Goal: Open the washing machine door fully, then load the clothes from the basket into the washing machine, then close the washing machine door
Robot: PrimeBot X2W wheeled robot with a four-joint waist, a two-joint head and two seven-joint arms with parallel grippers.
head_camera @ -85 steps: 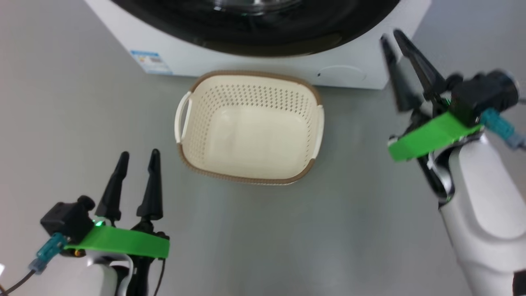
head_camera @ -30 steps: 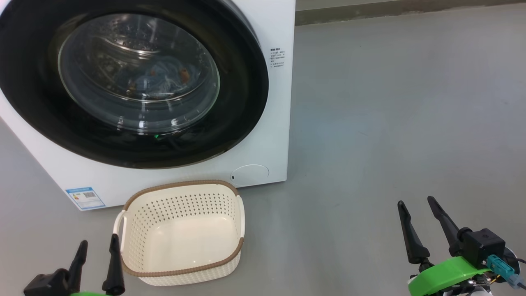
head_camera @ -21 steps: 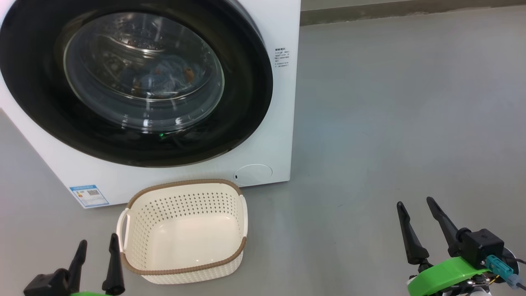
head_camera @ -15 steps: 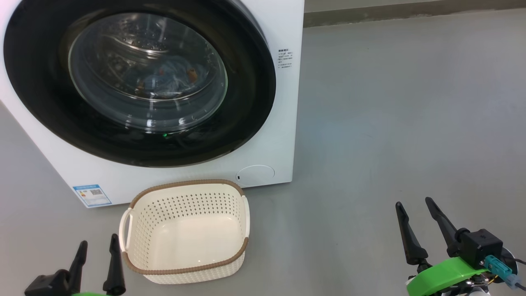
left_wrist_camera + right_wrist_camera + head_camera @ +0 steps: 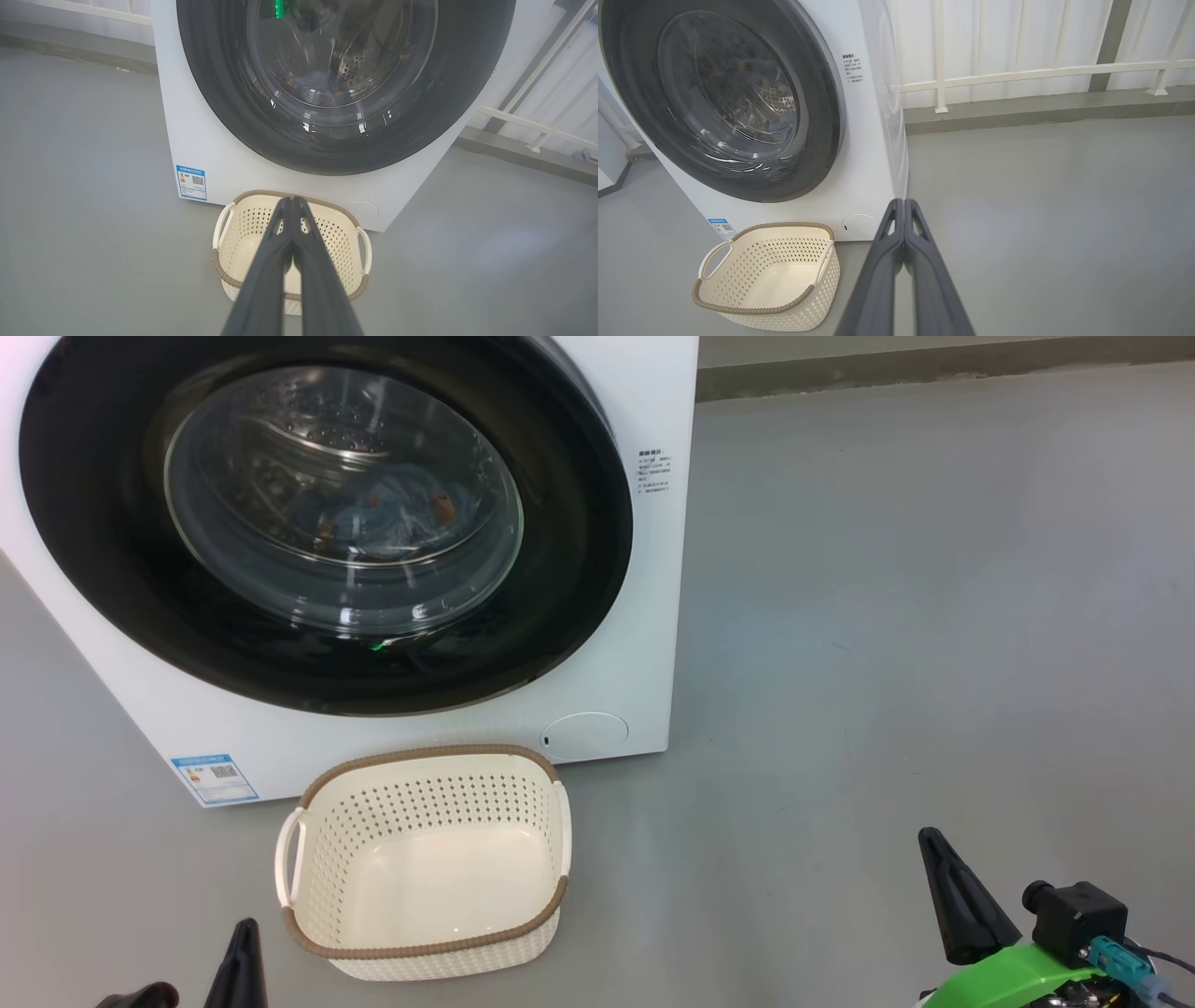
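Observation:
The washing machine [image 5: 649,635] stands at the upper left of the head view. Its door [image 5: 583,569] lies flush against the white front. Through the glass bowl I see the light blue clothes [image 5: 392,518] lying in the drum. On the floor just before the machine sits the basket [image 5: 425,949], with nothing in it. My left gripper [image 5: 245,933] is shut at the bottom left, beside the basket's near left corner. My right gripper [image 5: 931,840] is shut low at the right, well clear of the basket. The wrist views show both gripper tips [image 5: 292,201] [image 5: 903,202] pressed together on nothing.
A small blue label [image 5: 215,779] marks the machine's lower left front. A white railing [image 5: 1017,74] and a low kerb run behind and to the right of the machine. Bare grey floor [image 5: 887,616] spreads to the right of the machine and basket.
Both grippers have shut their fingers and sunk lower in the head view. The camera, earlier looking down on the basket, has risen to take in the door and keeps drifting slightly.

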